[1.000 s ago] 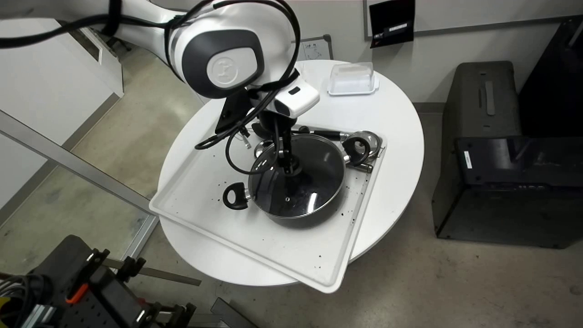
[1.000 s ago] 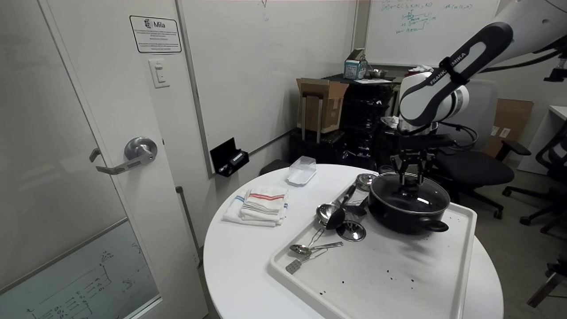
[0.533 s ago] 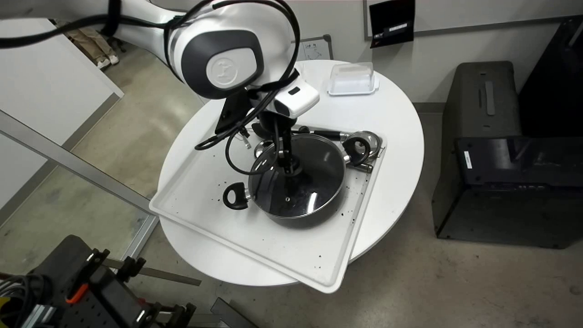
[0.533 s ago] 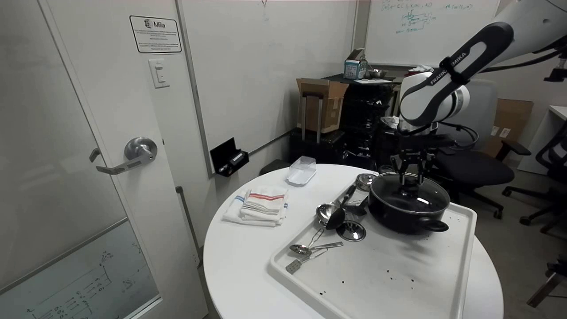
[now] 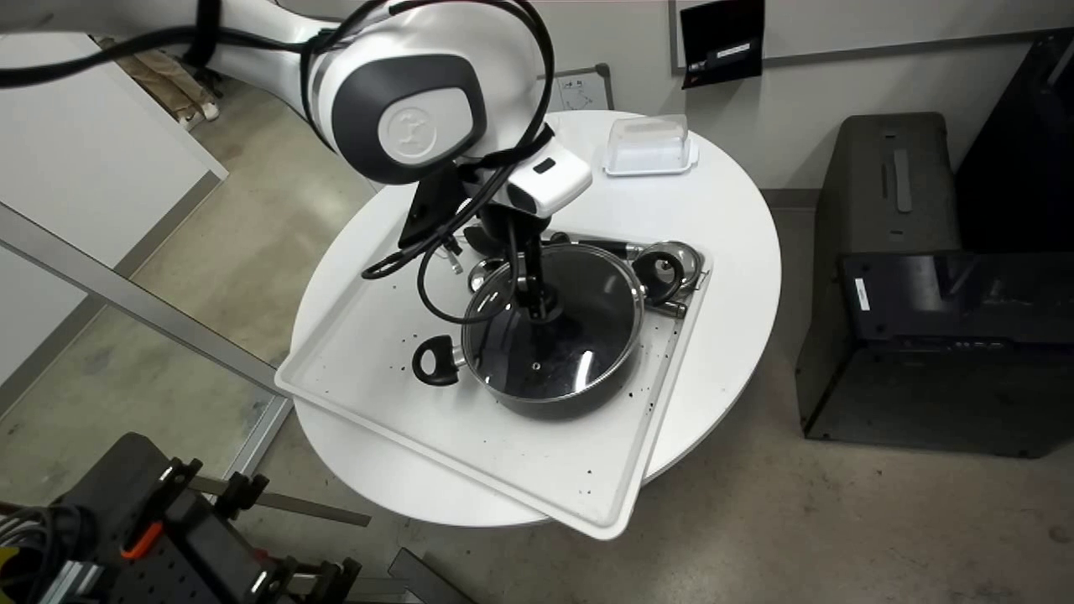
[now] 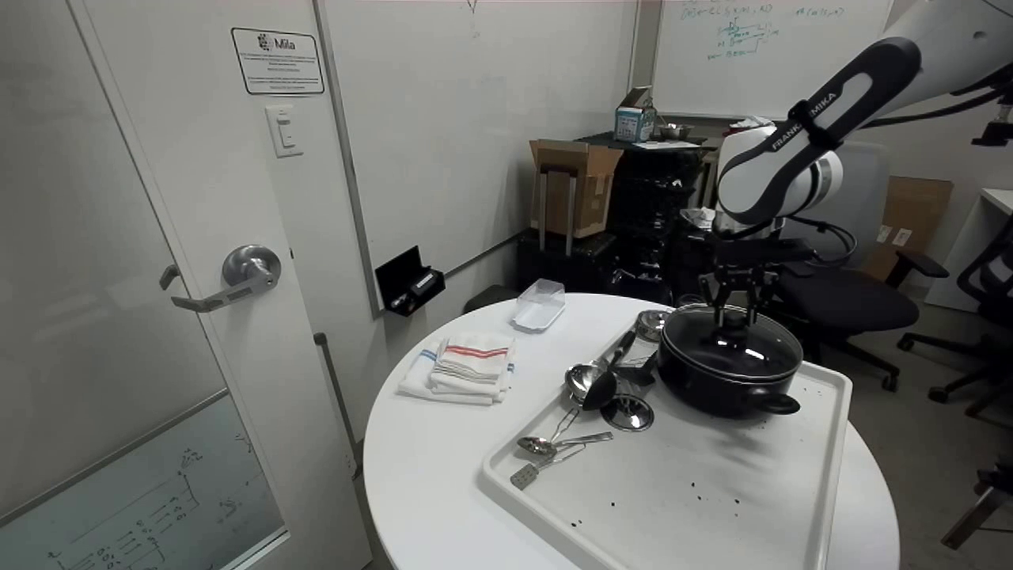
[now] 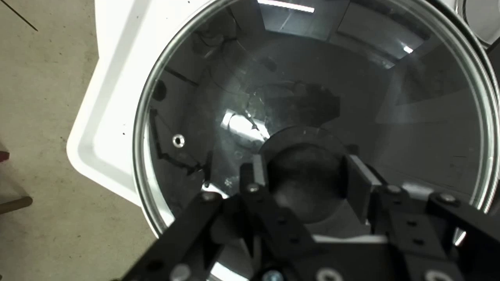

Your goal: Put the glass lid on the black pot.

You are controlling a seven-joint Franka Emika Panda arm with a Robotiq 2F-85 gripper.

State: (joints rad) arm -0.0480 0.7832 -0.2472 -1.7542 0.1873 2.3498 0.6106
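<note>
Glass lid [image 7: 316, 107] is transparent, silver-rimmed and streaked with reflections, its black knob [image 7: 306, 187] pinched by the tool [image 6: 736, 318].

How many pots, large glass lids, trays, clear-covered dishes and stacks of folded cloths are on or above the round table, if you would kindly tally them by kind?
Black pot: 1
Large glass lid: 1
White tray: 1
Clear-covered dish: 1
Stack of folded cloths: 1
Total: 5
</note>
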